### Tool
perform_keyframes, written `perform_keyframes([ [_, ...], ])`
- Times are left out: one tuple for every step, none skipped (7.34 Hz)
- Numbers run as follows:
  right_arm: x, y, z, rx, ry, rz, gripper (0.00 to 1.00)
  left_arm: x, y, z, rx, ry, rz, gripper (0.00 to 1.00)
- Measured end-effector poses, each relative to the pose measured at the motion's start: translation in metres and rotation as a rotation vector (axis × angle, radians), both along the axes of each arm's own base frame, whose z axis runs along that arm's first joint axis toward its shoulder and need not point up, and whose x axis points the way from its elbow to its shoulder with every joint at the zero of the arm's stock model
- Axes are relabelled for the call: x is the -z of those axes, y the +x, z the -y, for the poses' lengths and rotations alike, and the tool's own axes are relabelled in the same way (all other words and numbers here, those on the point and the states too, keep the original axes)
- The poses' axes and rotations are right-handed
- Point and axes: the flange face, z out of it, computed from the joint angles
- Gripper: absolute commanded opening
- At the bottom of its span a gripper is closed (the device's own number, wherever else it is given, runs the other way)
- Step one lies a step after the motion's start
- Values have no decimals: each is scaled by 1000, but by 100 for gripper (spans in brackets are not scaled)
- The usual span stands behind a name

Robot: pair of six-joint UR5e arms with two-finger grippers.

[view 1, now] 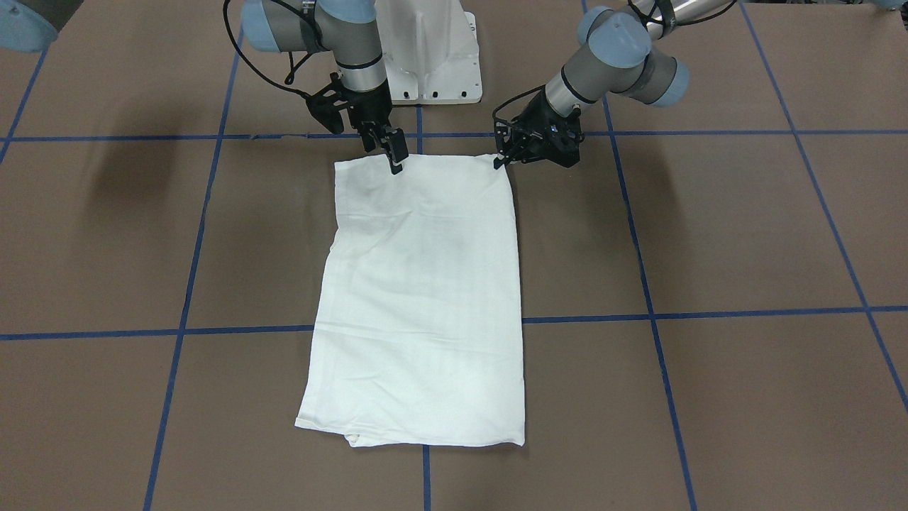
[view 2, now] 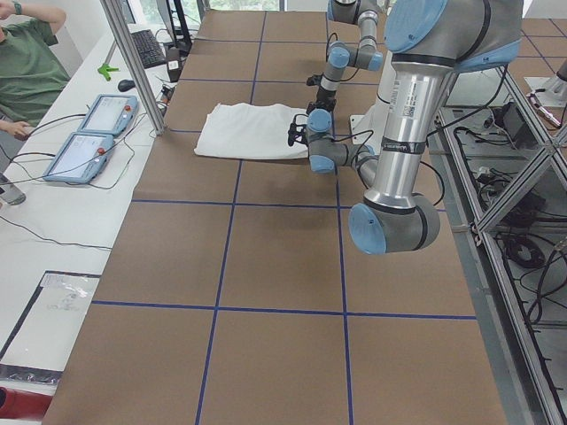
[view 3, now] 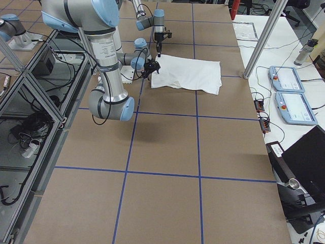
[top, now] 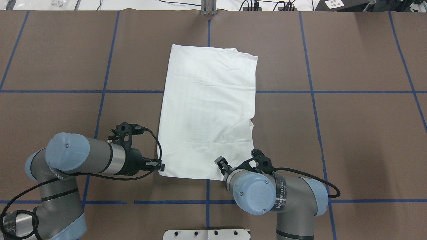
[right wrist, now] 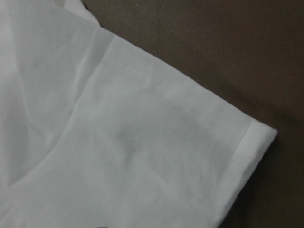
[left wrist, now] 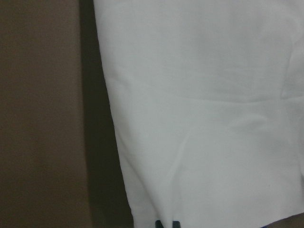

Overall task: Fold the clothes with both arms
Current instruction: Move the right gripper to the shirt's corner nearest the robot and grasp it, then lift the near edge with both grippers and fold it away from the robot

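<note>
Shirt (view 1: 425, 298) lies folded mid-worktop (view 1: 709, 234). Left gripper (view 1: 502, 162) meets its robot-side corner, right gripper (view 1: 396, 165) that edge. Left grips the cloth; whether right does is unclear.

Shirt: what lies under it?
Brown table and blue tape lines run in under the shirt at its edges. Whatever lies beneath its middle, its folded-in layers included, is covered.

Both arms sat low. Left gripper (view 1: 501, 162) pointed mostly down, jaws seemingly pinched together; right gripper (view 1: 394, 166) pointed steeply down, jaw gap unreadable.
</note>
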Motion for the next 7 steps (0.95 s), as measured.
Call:
perform_keyframes([
  [0, 0, 0, -1, 3, -2, 15, 0, 0, 0, 0, 1, -1, 0],
  [0, 0, 0, 0, 6, -3, 0, 1, -1, 0, 1, 1, -1, 0],
  [0, 0, 0, 2, 9, -5, 0, 1, -1, 0, 1, 1, -2, 0],
  [0, 2, 2, 2, 11, -5, 0, 1, -1, 0, 1, 1, -2, 0],
  [2, 5, 6, -1, 11, -2, 0, 1, -1, 0, 1, 2, -3, 0],
  [5, 10, 11, -5, 11, 1, 0, 4, -2, 0, -1, 3, -7, 0],
  [13, 22, 13, -2, 8, -6, 0, 10, -6, -2, -12, 4, -18, 0],
])
